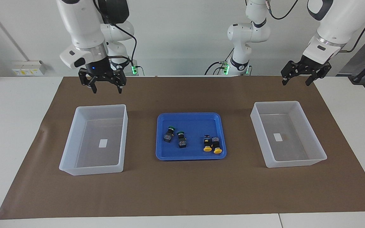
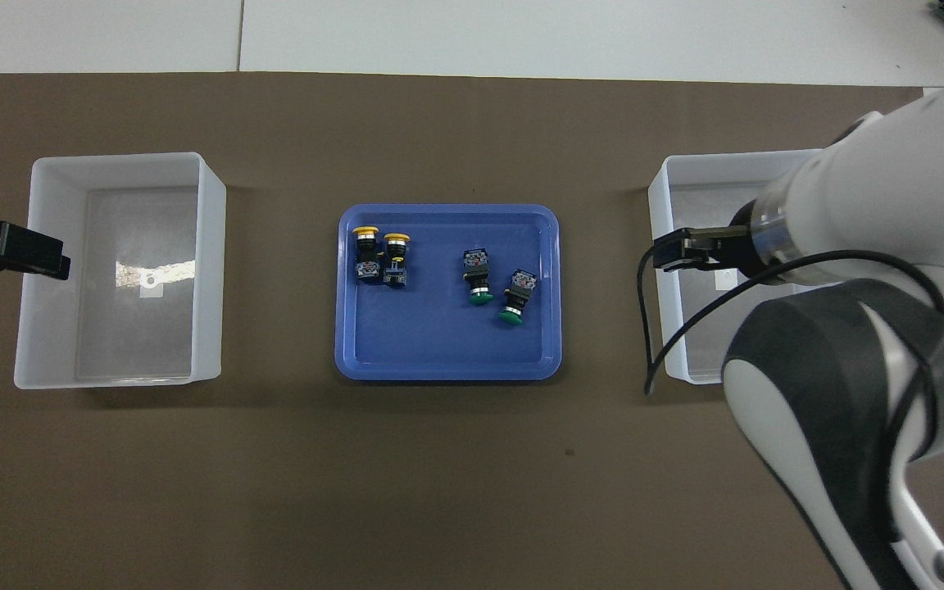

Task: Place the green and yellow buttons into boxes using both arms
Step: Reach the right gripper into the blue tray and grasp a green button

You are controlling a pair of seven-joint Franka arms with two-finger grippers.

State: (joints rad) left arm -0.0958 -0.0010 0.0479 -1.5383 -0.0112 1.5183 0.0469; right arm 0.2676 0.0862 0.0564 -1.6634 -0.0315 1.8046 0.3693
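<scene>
**Tight pairs in tray = main risk; nothing picked yet**

Clock dirs as read in the facing view, tray as dial centre.

Arms: right gripper (image 1: 106, 91) hangs at approx 11 o'clock, over the brown mat (image 1: 182, 190) by the box at the right arm's end (image 1: 91, 170). Jaws wide apart, nothing in them. Left gripper (image 1: 295, 83) waits at approx 1 o'clock, over the mat's corner, jaws also spread and empty. If both dive to the tray together, wrists or cables could clash over the centre, since the tray is small vs. the arms.

Boxes: that box sits at 9 o'clock, the box at the left arm's end (image 1: 296, 163) at 3 o'clock; both hold no buttons. Walls are tall, so a low carry could clip a rim and knock a button loose.

Blue tray (image 1: 190, 115): light, shallow. A finger catching its lip prob. drags it across the mat.

Buttons, all four in the tray: green buttons (image 1: 169, 134) at 8 o'clock, lying close to each other; yellow buttons (image 1: 207, 144) at 4 o'clock, touching side by side. Open jaws dropping on one may nudge or pinch its neighbour too. Round caps + blocky bodies lying on their sides: an off-centre squeeze could make one roll or pop out.
</scene>
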